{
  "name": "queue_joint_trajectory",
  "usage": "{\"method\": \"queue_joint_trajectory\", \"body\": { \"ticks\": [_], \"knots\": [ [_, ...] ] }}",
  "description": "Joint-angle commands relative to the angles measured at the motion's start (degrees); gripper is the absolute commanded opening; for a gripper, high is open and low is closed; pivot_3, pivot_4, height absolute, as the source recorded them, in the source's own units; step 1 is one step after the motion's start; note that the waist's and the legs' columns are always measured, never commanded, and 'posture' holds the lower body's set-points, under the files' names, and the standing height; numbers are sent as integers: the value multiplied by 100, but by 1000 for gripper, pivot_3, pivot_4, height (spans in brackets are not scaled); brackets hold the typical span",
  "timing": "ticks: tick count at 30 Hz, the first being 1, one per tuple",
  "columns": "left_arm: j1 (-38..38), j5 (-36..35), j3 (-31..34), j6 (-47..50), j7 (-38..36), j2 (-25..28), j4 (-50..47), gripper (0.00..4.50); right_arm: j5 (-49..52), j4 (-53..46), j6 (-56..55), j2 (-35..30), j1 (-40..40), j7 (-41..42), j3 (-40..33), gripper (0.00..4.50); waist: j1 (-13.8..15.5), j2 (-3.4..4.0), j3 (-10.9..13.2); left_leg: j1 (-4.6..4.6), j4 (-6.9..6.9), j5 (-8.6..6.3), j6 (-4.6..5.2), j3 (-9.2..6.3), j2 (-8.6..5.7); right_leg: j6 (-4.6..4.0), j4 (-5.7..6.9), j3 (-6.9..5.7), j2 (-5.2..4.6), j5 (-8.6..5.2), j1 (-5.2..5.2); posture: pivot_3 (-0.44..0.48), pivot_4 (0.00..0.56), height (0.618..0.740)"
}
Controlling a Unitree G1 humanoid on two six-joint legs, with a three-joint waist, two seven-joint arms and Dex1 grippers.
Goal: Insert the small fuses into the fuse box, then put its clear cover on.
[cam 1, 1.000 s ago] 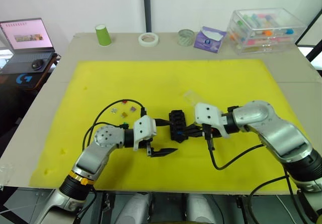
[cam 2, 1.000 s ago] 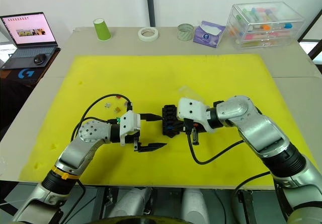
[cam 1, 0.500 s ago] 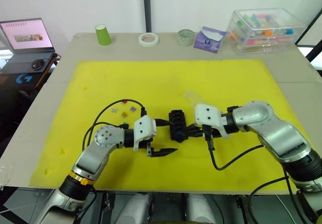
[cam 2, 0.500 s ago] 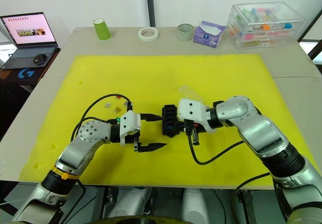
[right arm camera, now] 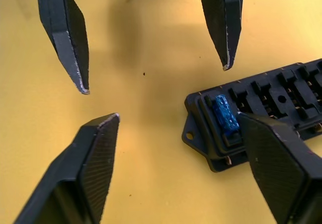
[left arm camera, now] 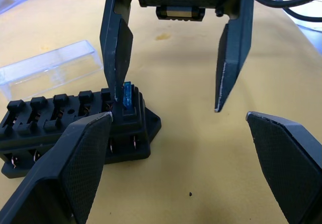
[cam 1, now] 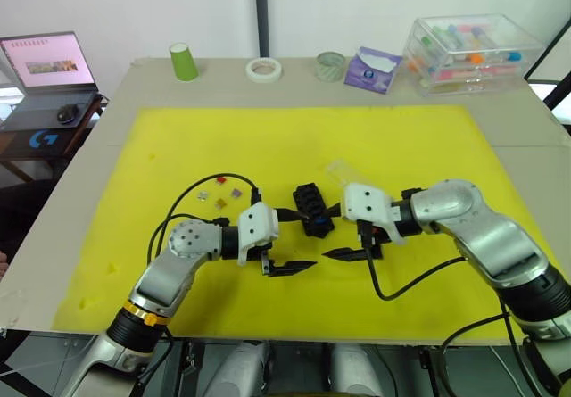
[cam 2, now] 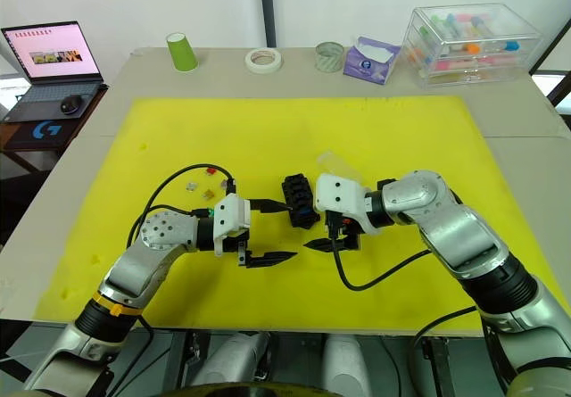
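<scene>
The black fuse box (cam 1: 312, 208) lies tilted on the yellow mat, with a blue fuse (left arm camera: 127, 94) standing in its end slot. My right gripper (cam 1: 334, 233) is open just right of the box; one finger (left arm camera: 115, 43) stands close beside the blue fuse, and I cannot tell if it touches. My left gripper (cam 1: 296, 239) is open too, facing it from the left, nothing between its fingers. The clear cover (cam 1: 337, 170) lies just behind the box. Several small fuses (cam 1: 219, 193), red, purple, amber and grey, are scattered left of the box.
Along the table's back edge stand a green cup (cam 1: 183, 62), a tape roll (cam 1: 264, 69), a clear tape ring (cam 1: 329, 65), a purple packet (cam 1: 372, 69) and a large clear storage box (cam 1: 467, 51). A laptop (cam 1: 46, 62) sits off the table at far left.
My right gripper has opened from shut. The fuse box has turned and shifted slightly away from it. The left gripper has stayed open and still.
</scene>
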Motion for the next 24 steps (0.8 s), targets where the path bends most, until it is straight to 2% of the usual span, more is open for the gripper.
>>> {"method": "queue_joint_trajectory", "body": {
  "ticks": [1, 8, 11, 20, 24],
  "knots": [
    [-74, -36, -3, -38, -15, -16, -99, 4500, 138, -208, -17, -13, -79, -5, -319, 3879, 0, 0, 0, 0, 0, 0, 0, 0, 0, 0, 0, 0, 0, 0, 0, 0, 150, 740],
    [-188, -46, 180, -57, 252, -182, 81, 4500, 387, -238, -103, 54, -260, 60, -617, 3879, 1, 0, 0, 0, 1, 0, 0, 0, 0, 0, 0, 0, 0, 0, 0, 0, 150, 740],
    [-221, 8, 143, -125, 286, -194, 158, 4500, 378, 25, -361, 154, -274, 98, -638, 3255, -4, 0, 0, 0, 0, 0, 0, 0, 0, 0, 0, 0, 0, 0, 0, 0, 150, 740],
    [-281, 68, 130, -178, 326, -198, 276, 4500, 267, 509, -848, 341, -281, 126, -598, 40, -2, 0, 0, 0, 0, 0, 0, 0, 0, 0, -1, -1, 0, 0, 0, 0, 150, 740],
    [-271, 69, 126, -159, 334, -183, 257, 4500, 234, 598, -918, 392, -258, 128, -541, 13, -2, 0, 0, 0, 0, 0, 0, 0, 0, 0, -1, 0, 0, 0, 0, 0, 150, 740]
  ]
}}
